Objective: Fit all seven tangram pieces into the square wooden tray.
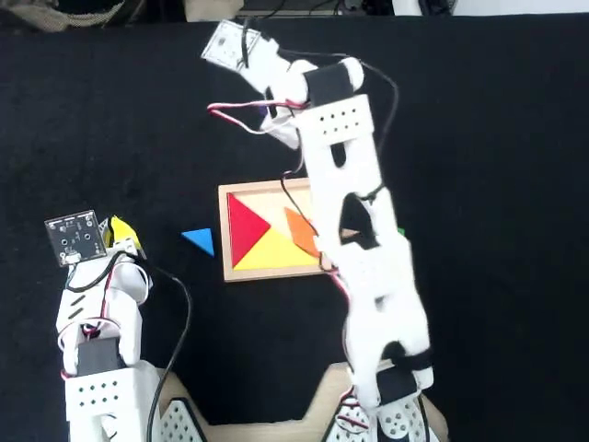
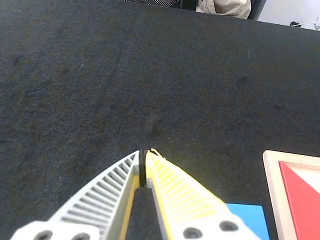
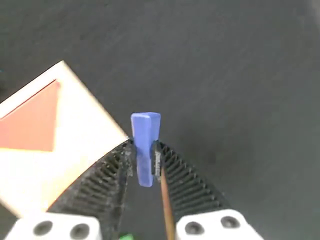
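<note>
Table [image 1: 479, 138] is covered edge to edge in black cloth [image 2: 100, 75]. Beige fabric [image 2: 222, 6] is seen past the far edge, and a wooden board [image 1: 276, 428] under the arm bases at the near edge.

At the left side, about midway between the near and far edges, the left gripper [image 2: 144, 152] is held low over the cloth with its white and yellow fingers pressed together on nothing. A blue triangle [image 1: 198, 240] lies flat on the cloth between that gripper and the wooden tray [image 1: 224, 230], apart from both.

The tray sits mid-table and is crossed by the right arm. A red triangle [image 1: 244, 226], a yellow triangle [image 1: 276, 250] and an orange piece [image 1: 302, 230] are laid inside it. A green piece [image 1: 400, 232] is glimpsed at the arm's right side, mostly hidden.

The right gripper [image 3: 144, 150] is clamped on a dark blue piece [image 3: 145, 125], held on edge above the cloth just off a tray corner.
</note>
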{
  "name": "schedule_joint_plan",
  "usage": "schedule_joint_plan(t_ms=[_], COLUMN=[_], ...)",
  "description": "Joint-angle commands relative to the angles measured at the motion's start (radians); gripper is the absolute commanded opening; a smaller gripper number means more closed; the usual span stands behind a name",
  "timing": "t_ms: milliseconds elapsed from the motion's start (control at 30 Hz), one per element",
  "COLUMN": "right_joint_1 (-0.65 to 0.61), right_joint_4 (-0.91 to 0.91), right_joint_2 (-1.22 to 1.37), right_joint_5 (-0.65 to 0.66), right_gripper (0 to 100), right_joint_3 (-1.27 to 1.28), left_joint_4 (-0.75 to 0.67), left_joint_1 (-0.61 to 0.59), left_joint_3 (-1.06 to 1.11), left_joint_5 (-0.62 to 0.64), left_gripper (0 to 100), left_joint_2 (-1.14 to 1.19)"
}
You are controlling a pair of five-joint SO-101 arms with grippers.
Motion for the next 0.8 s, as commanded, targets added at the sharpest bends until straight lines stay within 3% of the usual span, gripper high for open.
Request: schedule_joint_plan(t_ms=[0,267,767], right_joint_1=[0.002,0.012,0.041], right_joint_4=[0.025,-0.181,-0.391], right_joint_2=[-0.295,-0.433,-0.231], right_joint_5=[-0.026,-0.098,-0.106], right_gripper=[1.1,1.1,1.1], right_joint_3=[0.344,0.831,0.886], left_joint_4=[-0.02,-0.017,-0.018], left_joint_1=[0.012,0.013,0.013], left_joint_3=[-0.013,-0.013,-0.012], left_joint_5=[-0.006,-0.006,-0.006], left_gripper=[3,3,3], left_joint_2=[-0.008,-0.008,-0.008])
